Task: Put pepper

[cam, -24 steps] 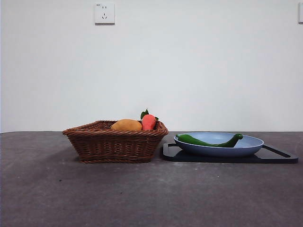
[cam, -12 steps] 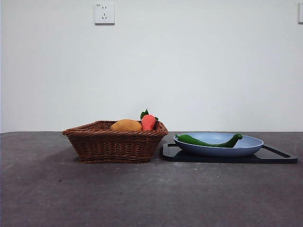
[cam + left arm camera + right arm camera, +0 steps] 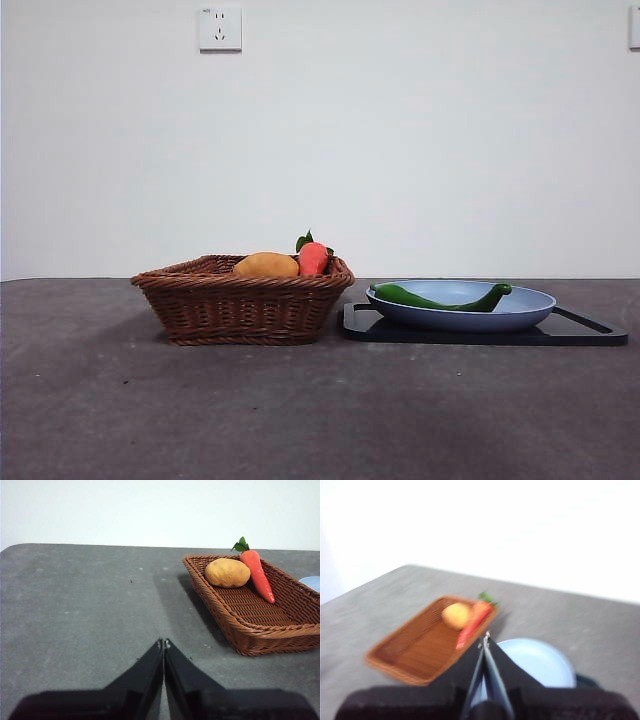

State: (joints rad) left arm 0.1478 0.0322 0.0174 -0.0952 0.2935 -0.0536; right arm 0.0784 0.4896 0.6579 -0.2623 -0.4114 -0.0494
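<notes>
pepper (image 3: 440, 298) in blue plate (image 3: 530, 306) | L gripper (image 3: 163, 642) pressed together | R gripper (image 3: 485, 639) blurry, prob. same

Plain white wall (image 3: 420, 150) with a socket (image 3: 220, 28) behind grey table (image 3: 300, 410).

— What do the arms look like from here?
— Left claw (image 3: 163, 643): two matte black wedges tapering to thin tips. Right claw (image 3: 485, 639): the same black, blurred.
</notes>
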